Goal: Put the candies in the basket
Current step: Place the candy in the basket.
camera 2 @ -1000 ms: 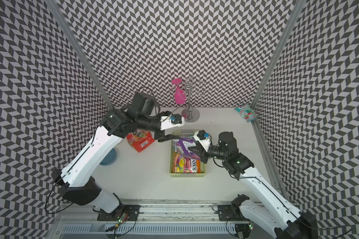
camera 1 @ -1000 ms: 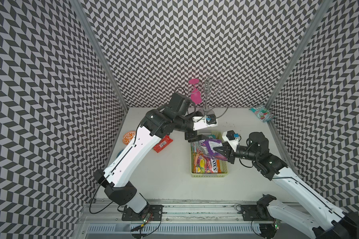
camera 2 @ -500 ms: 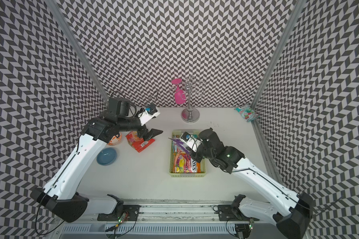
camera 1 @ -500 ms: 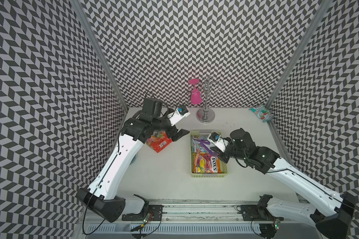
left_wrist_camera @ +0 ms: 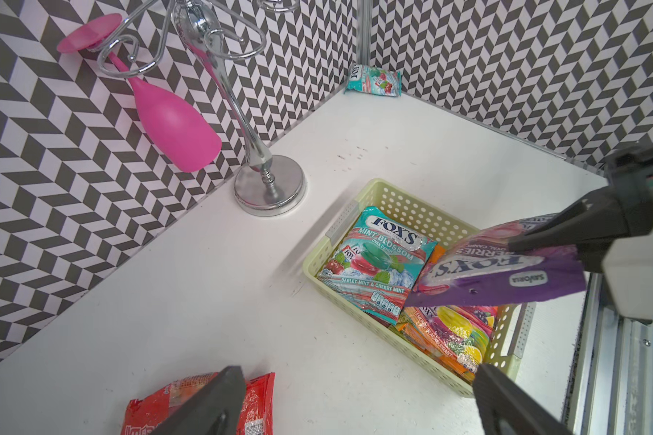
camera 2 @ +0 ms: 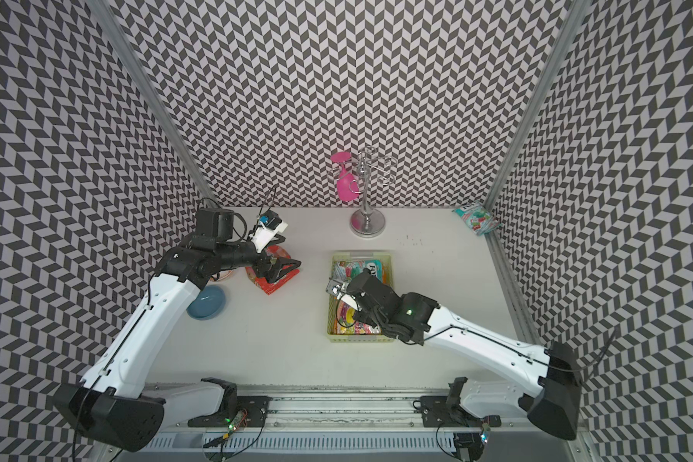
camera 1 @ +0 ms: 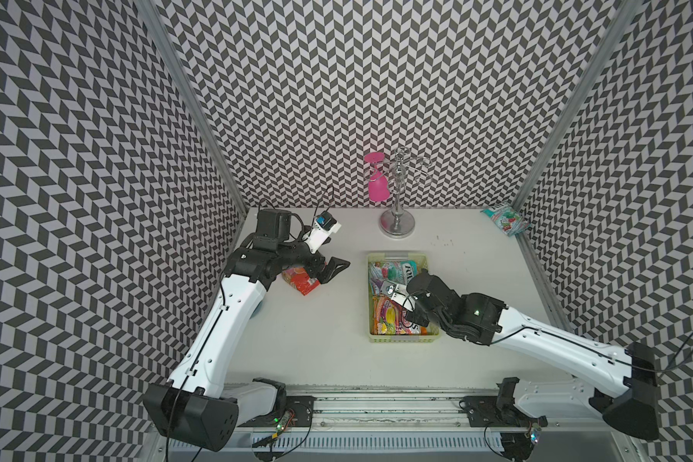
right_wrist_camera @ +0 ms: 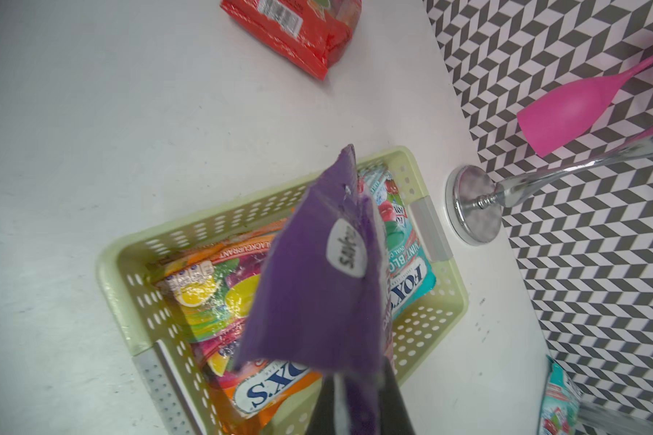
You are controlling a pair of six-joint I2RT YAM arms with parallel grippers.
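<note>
- The left pincer point(camera 1: 332, 271) stands wide open and empty, over a red candy bag point(camera 1: 303, 282) lying on the worktop point(camera 1: 317, 344) left of the basket point(camera 1: 403, 340).
- The right pincer point(left_wrist_camera: 543, 250) is clamped on a purple candy bag point(left_wrist_camera: 487, 280), holding it above the basket.
- A teal bag point(left_wrist_camera: 374, 263) and an orange bag point(left_wrist_camera: 449, 333) lie inside the basket.
- A second teal bag point(camera 1: 505, 218) sits in the far right corner.
</note>
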